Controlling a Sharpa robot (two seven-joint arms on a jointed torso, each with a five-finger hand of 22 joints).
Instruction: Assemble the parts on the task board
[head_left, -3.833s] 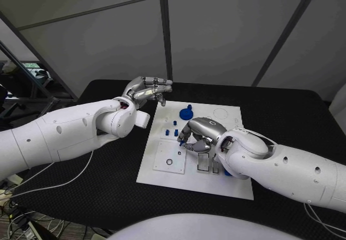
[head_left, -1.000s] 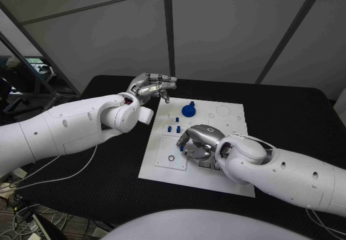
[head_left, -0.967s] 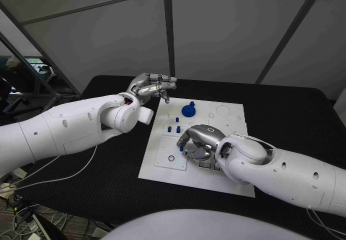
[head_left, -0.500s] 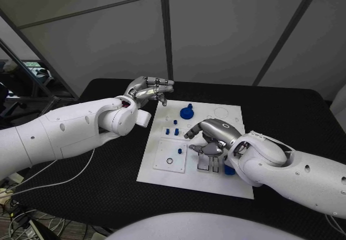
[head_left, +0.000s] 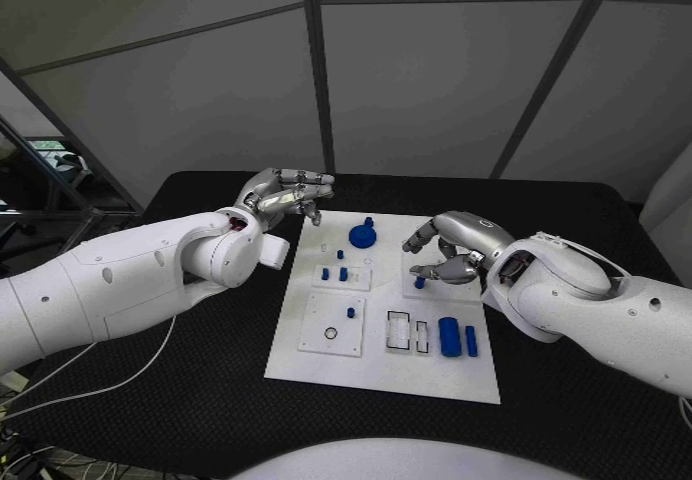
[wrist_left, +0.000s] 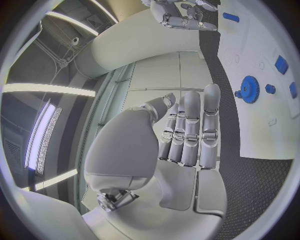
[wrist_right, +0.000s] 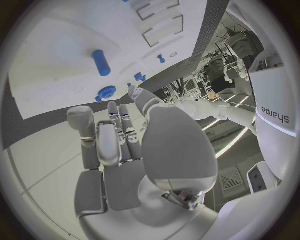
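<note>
The white task board (head_left: 375, 375) lies mid-table. On it are a blue gear (head_left: 361, 236) (wrist_left: 250, 90), small blue pegs (head_left: 335, 272), a black ring (head_left: 332, 333) on a raised square plate, two rectangular slots (head_left: 408, 331), and a blue cylinder (head_left: 449, 336) beside a thin blue bar (head_left: 470, 341). My right hand (head_left: 450, 250) hovers over the board's far right part, fingers loosely bent and holding nothing. A blue peg (head_left: 420, 283) (wrist_right: 100, 62) sits on the board just under its fingertips, apart from them. My left hand (head_left: 284, 192) hangs off the board's far left corner, empty.
Black table (head_left: 188, 380) surrounds the board, with bare room on the near left and near right. Grey wall panels stand close behind the table's far edge. The left wrist view also shows my right hand (wrist_left: 184, 15) above the board.
My right hand has lifted off the board's middle and moved toward its far right, uncovering the slots and the blue cylinder. The left hand has kept its place; the camera has shifted.
</note>
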